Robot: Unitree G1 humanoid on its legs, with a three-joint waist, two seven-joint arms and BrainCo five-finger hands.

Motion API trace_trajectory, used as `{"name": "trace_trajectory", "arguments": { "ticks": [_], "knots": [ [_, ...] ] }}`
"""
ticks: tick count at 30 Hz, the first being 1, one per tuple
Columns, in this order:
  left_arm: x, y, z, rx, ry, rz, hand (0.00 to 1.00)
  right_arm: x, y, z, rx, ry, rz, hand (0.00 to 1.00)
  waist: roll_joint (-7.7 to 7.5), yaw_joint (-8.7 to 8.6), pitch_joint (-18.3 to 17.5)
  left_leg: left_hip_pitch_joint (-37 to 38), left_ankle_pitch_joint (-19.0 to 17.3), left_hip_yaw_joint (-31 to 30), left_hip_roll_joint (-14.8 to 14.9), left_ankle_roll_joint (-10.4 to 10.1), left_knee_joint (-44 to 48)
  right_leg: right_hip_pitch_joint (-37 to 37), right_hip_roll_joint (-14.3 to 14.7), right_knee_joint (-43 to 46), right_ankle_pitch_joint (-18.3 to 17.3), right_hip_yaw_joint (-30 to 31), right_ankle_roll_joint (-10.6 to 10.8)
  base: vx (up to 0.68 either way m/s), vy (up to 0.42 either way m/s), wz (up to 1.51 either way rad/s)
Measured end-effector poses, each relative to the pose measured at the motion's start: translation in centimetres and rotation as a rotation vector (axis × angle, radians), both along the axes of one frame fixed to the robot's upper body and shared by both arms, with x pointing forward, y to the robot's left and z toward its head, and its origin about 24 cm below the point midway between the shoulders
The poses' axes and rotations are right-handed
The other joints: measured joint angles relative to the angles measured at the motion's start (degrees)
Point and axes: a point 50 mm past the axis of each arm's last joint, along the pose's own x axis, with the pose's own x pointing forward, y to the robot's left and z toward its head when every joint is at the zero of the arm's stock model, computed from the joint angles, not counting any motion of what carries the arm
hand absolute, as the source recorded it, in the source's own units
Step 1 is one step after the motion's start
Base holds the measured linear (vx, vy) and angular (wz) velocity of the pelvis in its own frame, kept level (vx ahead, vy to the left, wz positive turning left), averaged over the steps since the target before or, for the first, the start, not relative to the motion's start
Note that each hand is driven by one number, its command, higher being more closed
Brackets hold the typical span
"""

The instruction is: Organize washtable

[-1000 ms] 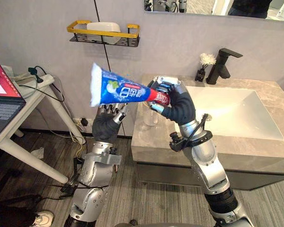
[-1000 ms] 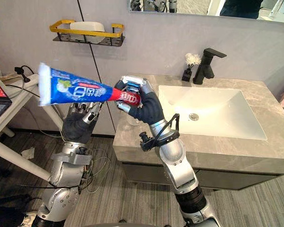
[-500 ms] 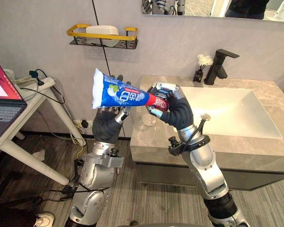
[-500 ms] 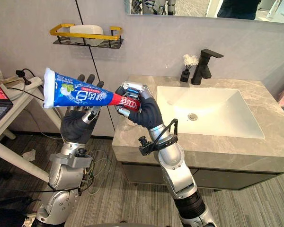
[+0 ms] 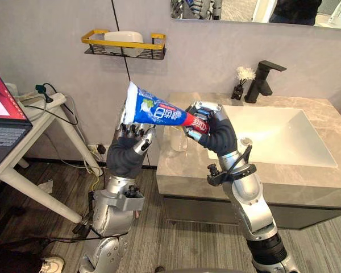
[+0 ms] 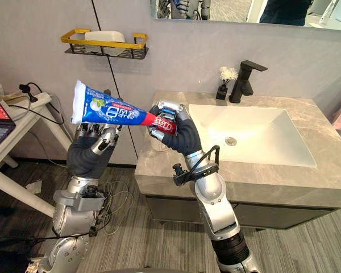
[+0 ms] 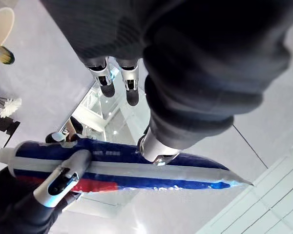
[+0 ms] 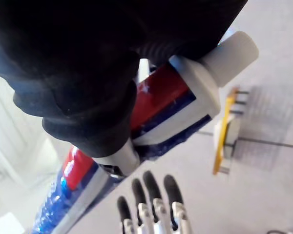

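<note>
A grey stone counter [image 5: 187,176] takes up the right half of the frame, with a white sink [image 5: 284,136] sunk into it. At its back edge stand a black tap [image 5: 264,77] and a small vase of white flowers [image 5: 242,79]. A clear cup [image 5: 179,141] stands near the counter's left corner, just behind the right hand [image 5: 217,133]. On the wall at upper left hangs a yellow-rimmed shelf [image 5: 124,45] with a white soap dish [image 5: 124,38]. A mirror [image 5: 261,8] runs along the top edge. At far left a white table [image 5: 37,119] carries a laptop [image 5: 3,114].

The toothpaste tube [image 5: 159,112] is held in the air at the centre of the frame, above the counter's left front corner. It slants up toward the left, with its flat end highest. The right hand has its fingers and thumb wrapped round the red cap end. The left hand [image 5: 131,147] is raised left of the counter, fingers loose and pointing up just below the tube's wide end. Its thumb lies close against the tube in its wrist view, but I cannot tell whether it touches.

Open wall lies behind the tube, and open floor lies between counter and table.
</note>
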Motion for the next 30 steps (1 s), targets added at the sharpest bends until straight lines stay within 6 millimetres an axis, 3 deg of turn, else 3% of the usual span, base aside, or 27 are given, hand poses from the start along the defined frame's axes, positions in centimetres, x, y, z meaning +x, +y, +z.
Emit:
{"name": "trace_trajectory", "arguments": {
  "ticks": [8,15,30],
  "knots": [
    [-0.3,-0.2,-0.5,-0.013,0.016,-0.054,0.00,0.1,0.1,-0.1,0.013,0.015,0.026,1.00,-0.61,0.11,-0.42,0.59,0.00,0.83,0.10,0.00,-0.66,-0.13,0.12,-0.09,0.02,0.90,0.03,-0.01,0.004,-0.05],
    [-0.5,-1.0,-0.6,0.011,0.016,-0.113,0.00,1.2,0.7,-1.6,-0.031,0.098,0.050,1.00,-0.64,-0.11,-0.44,0.68,-0.01,1.45,0.10,0.00,-0.88,-0.38,0.13,-0.18,0.06,1.42,0.08,0.00,0.003,-0.03],
    [-0.4,-0.6,-0.6,0.008,0.038,-0.082,0.00,2.2,2.2,-1.9,-0.105,0.087,0.076,1.00,-0.64,-0.09,-0.44,0.51,-0.01,1.55,0.11,0.00,-0.86,-0.55,0.13,-0.19,0.12,1.58,0.15,0.00,0.000,0.00]
  ]
}}
